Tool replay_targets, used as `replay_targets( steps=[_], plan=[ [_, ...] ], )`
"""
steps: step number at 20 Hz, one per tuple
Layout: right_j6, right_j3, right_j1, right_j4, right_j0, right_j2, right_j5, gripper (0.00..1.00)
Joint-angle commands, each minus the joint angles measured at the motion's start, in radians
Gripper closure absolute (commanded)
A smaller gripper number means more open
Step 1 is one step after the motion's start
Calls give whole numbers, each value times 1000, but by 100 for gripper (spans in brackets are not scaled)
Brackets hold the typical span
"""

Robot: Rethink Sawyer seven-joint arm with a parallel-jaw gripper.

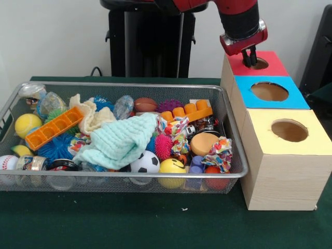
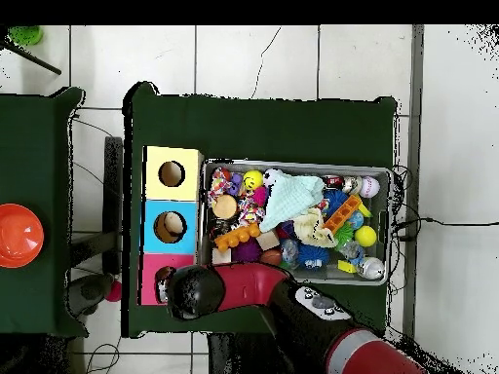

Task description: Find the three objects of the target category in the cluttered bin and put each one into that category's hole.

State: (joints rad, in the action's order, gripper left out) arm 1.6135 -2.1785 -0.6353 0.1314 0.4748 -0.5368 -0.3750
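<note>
End effector (image 1: 250, 58) poised directly over the hole of the red-topped box (image 1: 270, 66), its fingers close together with tips at the opening; whether they pinch anything cannot be told. The target category is not identifiable; candidate balls remain in the wire bin (image 1: 231, 150) on the bench, e.g. the soccer ball (image 1: 144, 162) and yellow smiley ball (image 1: 172, 167). Such balls likely handle light, springy and smooth, best taken across the widest part.

Your front camera sits low and close, facing the wire bin (image 1: 228, 129) and three-hole box (image 1: 280, 171). Your overhead camera looks straight down from high up; both share bin (image 2: 390, 175), box (image 2: 148, 226) and green table (image 2: 263, 127).
</note>
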Motion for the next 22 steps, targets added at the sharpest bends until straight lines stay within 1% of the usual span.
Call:
replay_targets(
  steps=[1,6,9,13,16,17,20,22],
  plan=[
    [46,60,-67,-2,34,0,-133,100],
    [32,26,-155,-57,85,-68,-222,100],
    [22,15,-188,-81,115,-105,-259,100],
    [22,30,-202,-75,131,-114,-249,100],
    [24,63,-190,-31,126,-93,-198,100],
    [31,84,-183,-2,114,-65,-172,100],
    [17,179,-144,129,63,30,-114,100],
    [42,221,-111,187,41,81,-51,100]
  ],
)
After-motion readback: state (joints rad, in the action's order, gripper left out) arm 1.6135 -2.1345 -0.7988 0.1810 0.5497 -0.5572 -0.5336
